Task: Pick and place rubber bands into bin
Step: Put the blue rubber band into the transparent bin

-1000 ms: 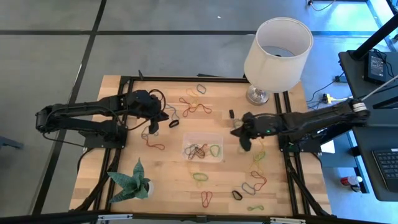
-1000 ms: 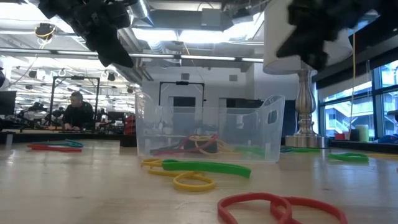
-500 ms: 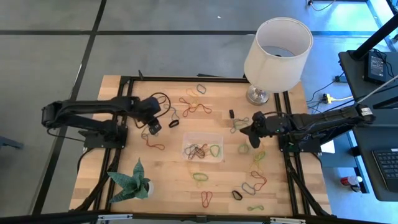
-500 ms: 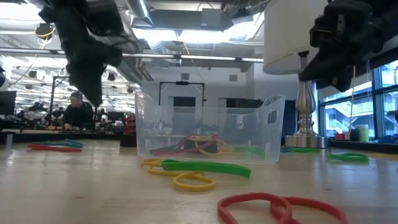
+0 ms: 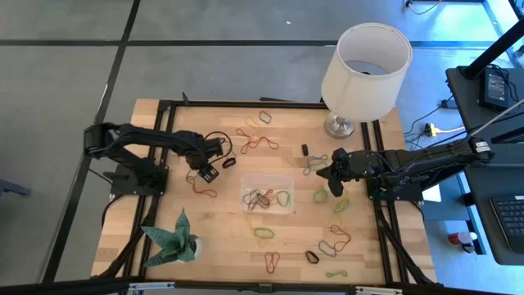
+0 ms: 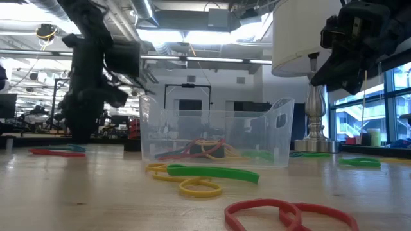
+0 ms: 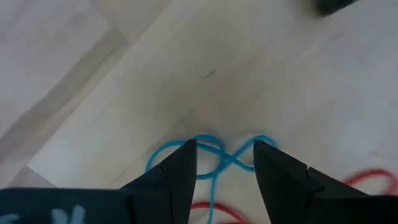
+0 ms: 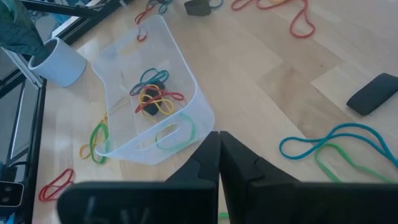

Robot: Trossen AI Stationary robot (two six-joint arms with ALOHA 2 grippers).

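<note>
Several rubber bands lie scattered on the wooden table, and a few lie inside the clear bin at its middle. My left gripper points straight down, left of the bin and low over the table. It is open. In the left wrist view its fingers stand on either side of the crossing of a blue rubber band that lies flat in a figure eight. My right gripper hangs shut and empty right of the bin.
A white lampshade on a metal foot stands at the far right corner. A green leafy plant stands near the front left. A red band lies just near of my left gripper. Small black pieces lie among the bands.
My left gripper has come down toward the table left of the bin and has tipped and rolled until it points straight down. My right gripper drew back a little from the bin toward the table's right edge, then kept still.
</note>
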